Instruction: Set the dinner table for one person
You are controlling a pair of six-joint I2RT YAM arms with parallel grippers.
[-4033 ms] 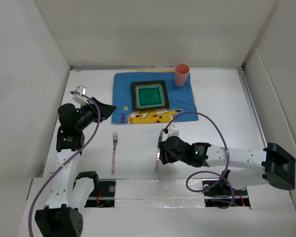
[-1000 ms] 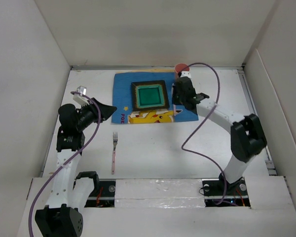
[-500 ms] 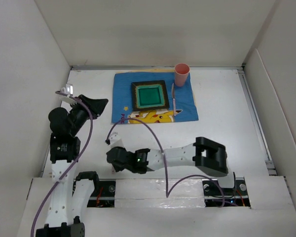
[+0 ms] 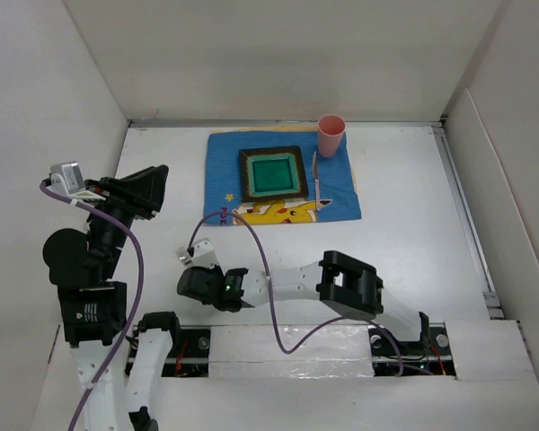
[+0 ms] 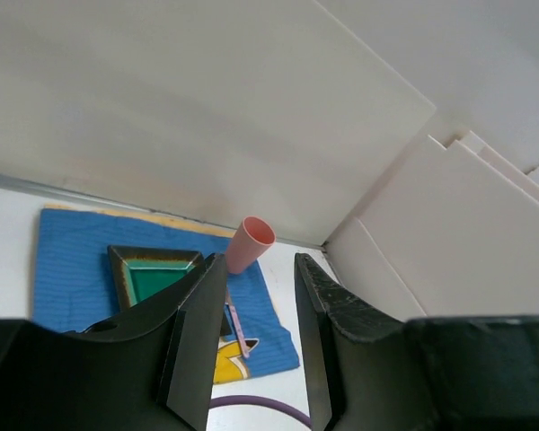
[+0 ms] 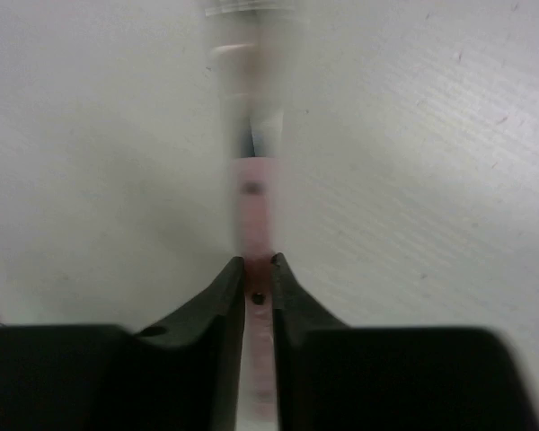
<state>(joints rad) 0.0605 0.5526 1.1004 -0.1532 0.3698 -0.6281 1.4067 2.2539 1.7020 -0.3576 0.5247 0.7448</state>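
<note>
On the white dinner table [image 4: 413, 233] lies a blue cartoon mat [image 4: 223, 171] with a square green plate [image 4: 272, 173] on it. A pink cup [image 4: 331, 135] stands at the mat's far right corner, and a pink-handled utensil [image 4: 316, 177] lies on the mat to the right of the plate. My right gripper [image 4: 196, 285] reaches across to the near left, low over the table, shut on the pink handle of a fork [image 6: 255, 224]. In the top view the gripper hides the fork. My left gripper [image 4: 146, 184] is raised at the left, open and empty, facing the cup [image 5: 250, 244].
White walls [image 4: 72, 108] close in the table on the left, back and right. The right arm's forearm and its purple cable [image 4: 251, 238] stretch across the near middle of the table. The left arm's cable [image 4: 130, 256] hangs by its column.
The right arm has left the mat, where the pink utensil now lies beside the plate. It swung to the near left and shut on the fork's handle. The left arm rose and drew back leftward.
</note>
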